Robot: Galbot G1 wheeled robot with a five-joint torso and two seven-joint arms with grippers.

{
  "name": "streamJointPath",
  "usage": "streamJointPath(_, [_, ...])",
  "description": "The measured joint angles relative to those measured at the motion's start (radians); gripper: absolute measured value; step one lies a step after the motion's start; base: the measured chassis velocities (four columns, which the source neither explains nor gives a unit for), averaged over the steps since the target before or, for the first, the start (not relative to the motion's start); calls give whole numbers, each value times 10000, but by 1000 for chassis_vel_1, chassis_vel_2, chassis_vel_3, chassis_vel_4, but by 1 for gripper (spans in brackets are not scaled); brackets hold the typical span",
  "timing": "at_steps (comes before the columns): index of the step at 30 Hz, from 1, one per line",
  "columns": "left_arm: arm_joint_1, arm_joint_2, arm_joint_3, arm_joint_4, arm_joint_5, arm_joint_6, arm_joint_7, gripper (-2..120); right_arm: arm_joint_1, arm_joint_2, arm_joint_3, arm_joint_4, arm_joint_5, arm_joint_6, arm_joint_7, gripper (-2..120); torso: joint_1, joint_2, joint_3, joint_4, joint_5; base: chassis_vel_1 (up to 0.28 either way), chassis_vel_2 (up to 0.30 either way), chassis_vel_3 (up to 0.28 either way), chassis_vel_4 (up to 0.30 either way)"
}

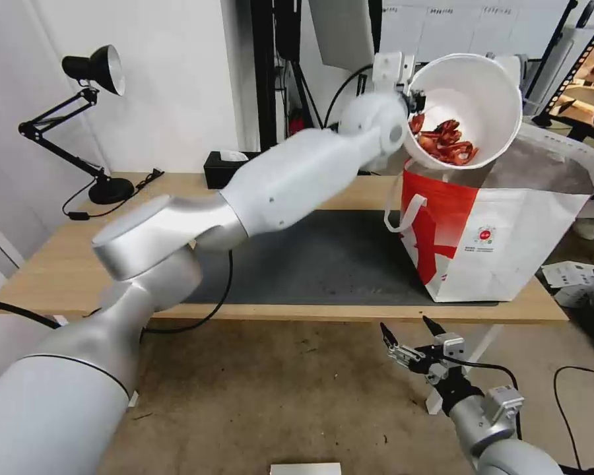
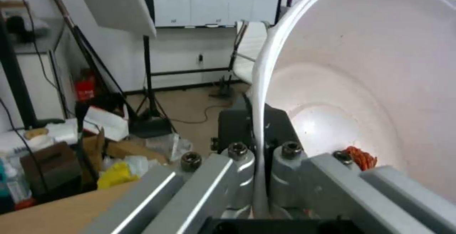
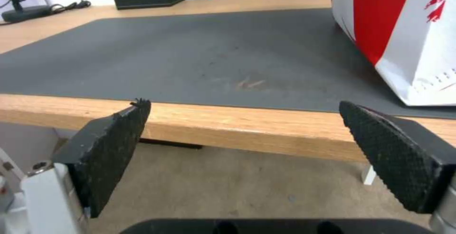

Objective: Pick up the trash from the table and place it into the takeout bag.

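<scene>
My left gripper is shut on the rim of the white round bowl. It holds the bowl tipped steeply on its side above the open top of the red-and-white takeout bag. Red crayfish shells lie at the bowl's low edge, over the bag's mouth. In the left wrist view the bowl's rim is pinched in the left gripper, with a bit of shell beside it. The bag stands on the right end of the table. My right gripper is open in front of the table's front edge.
A dark grey mat covers the table's middle. A black tissue box and a desk lamp stand at the back left. The right wrist view shows the right gripper, mat, bag wall and table edge.
</scene>
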Motion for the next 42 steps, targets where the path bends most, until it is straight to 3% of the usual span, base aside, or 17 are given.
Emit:
streamJointPath(6, [193,28,339,-466,826,-22,450,0,0,0,0,0,0,0,0,100,0,0,0,0,0,0,0,0,0])
streamJointPath(12, [186,24,640,-951,895,-22,969,0,0,0,0,0,0,0,0,100,0,0,0,-2,0,0,0,0,0])
streamJointPath(24, [340,34,853,-1205,195,823,944,0,0,0,0,0,0,0,0,100,0,0,0,-1,0,0,0,0,0])
streamJointPath(28, [372,29,1053,-1206,-504,1489,893,0,0,0,0,0,0,0,0,100,0,1,0,-2,0,0,0,0,0])
streamJointPath(42, [749,31,1282,-943,-717,1587,1189,0,0,0,0,0,0,0,0,100,0,0,0,-1,-1,0,0,0,0])
